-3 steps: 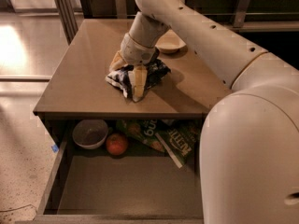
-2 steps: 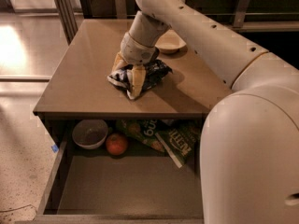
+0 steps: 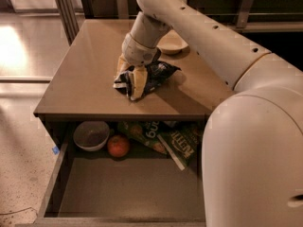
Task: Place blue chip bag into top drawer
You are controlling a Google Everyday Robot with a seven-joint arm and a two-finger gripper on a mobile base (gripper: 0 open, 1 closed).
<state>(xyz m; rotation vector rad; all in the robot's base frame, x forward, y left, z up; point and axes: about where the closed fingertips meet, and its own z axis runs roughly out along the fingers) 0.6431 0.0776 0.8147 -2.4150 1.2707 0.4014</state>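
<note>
Unmoved: hand [image 3: 132,82] grips blue chip bag [image 3: 159,73], tabletop [image 3: 80,82] | drawer [image 3: 128,190]: bowl [image 3: 91,135], fruit [image 3: 118,146], green bags [image 3: 182,143]

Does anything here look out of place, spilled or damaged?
Nothing looks spilled or broken. The blue chip bag lies crumpled on the tabletop with the gripper down on it, not yet in the open top drawer. At the drawer's back, green chip bags lie askew, overlapping.
</note>
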